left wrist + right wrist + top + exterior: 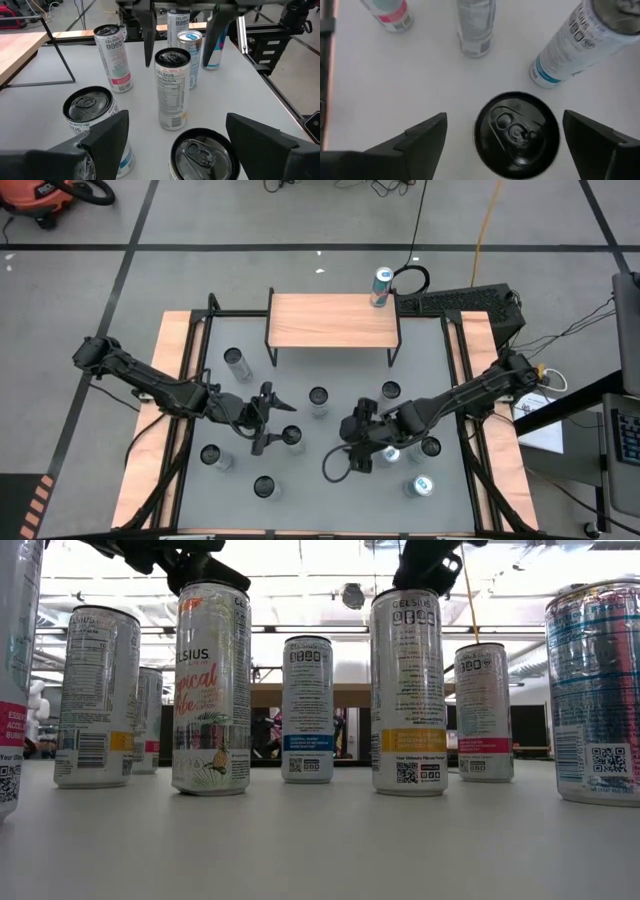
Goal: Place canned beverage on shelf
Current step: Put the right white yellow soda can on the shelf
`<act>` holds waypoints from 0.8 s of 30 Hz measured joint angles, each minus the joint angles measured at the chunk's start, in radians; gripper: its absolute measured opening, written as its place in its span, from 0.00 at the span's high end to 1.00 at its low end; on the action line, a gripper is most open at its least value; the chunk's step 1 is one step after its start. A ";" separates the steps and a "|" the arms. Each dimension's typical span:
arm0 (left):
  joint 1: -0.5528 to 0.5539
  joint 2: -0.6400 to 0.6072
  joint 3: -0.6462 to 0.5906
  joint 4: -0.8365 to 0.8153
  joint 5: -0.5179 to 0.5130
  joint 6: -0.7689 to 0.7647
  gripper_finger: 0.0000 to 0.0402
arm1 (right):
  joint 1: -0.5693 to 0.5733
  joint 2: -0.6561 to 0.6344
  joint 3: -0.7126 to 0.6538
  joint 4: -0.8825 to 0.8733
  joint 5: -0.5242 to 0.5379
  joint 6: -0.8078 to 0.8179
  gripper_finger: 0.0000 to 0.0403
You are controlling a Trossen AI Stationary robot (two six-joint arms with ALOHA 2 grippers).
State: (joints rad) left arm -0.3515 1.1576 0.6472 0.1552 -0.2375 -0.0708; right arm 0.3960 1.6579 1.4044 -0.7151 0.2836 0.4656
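tall can [211, 690]: "CELSIUS" and "tropical vibe", with a pineapple picture | can at its 3 o'clock [408, 690]: "CELSIUS" at the top, QR code low down | can in the left wrist view [171, 87]: "CELSIUS" over a Nutrition Facts box | big can at far 3 o'clock [596, 690]: QR code | other print too small to read

Cans [172, 90] = glossy printed metal w/ shiny lids; one between the right gripper's [517, 137] matt black plastic fingers [415, 142] has a dark glossy top. Shelf [332, 320] top: light smooth wood on thin black metal legs. Table [330, 500]: matt grey, smooth, w/ wood side edges.
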 joint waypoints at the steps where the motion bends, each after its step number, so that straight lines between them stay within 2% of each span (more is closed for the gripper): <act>1: 0.000 0.000 0.000 0.000 0.000 0.000 0.18 | -0.002 0.008 0.000 0.000 0.000 -0.001 0.17; 9: 0.000 0.000 0.000 0.001 0.000 -0.003 0.18 | -0.004 0.026 0.000 0.001 -0.022 0.021 0.21; 18: 0.000 0.000 0.000 0.012 -0.006 -0.027 0.18 | -0.009 0.026 0.000 0.000 -0.026 0.004 0.41; 24: 0.000 0.000 0.000 0.022 -0.007 -0.021 0.18 | -0.022 0.026 0.000 -0.002 -0.031 -0.003 0.51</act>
State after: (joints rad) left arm -0.3519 1.1576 0.6476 0.1772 -0.2443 -0.0921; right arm 0.3742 1.6836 1.4044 -0.7166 0.2527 0.4621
